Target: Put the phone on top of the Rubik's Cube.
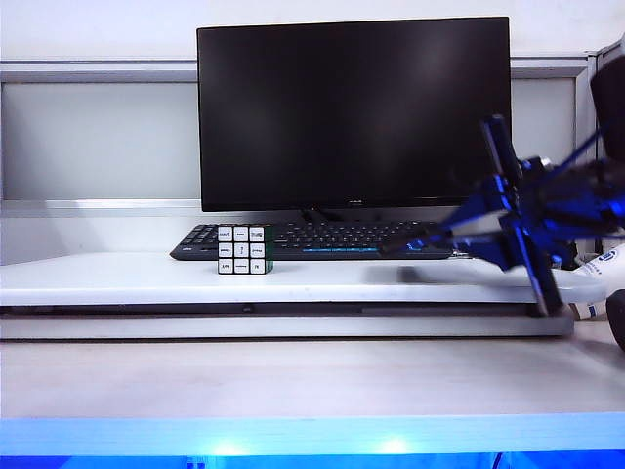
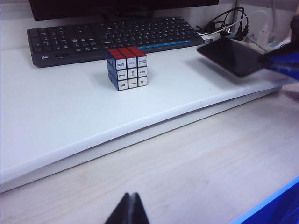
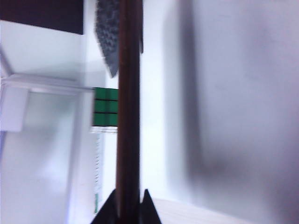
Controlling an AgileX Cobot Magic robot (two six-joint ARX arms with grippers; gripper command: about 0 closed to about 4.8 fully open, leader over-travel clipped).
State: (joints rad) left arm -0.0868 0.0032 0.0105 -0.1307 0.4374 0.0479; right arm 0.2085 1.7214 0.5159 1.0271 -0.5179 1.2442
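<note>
I see the right gripper at the right side of the raised white board. Its fingers are closed on the edge of the phone, which it holds in the air, well apart from the cube. The cube stands on the board, just in front of the keyboard, under the monitor. The left gripper hangs low over the wooden table, fingertips together, holding nothing.
</note>
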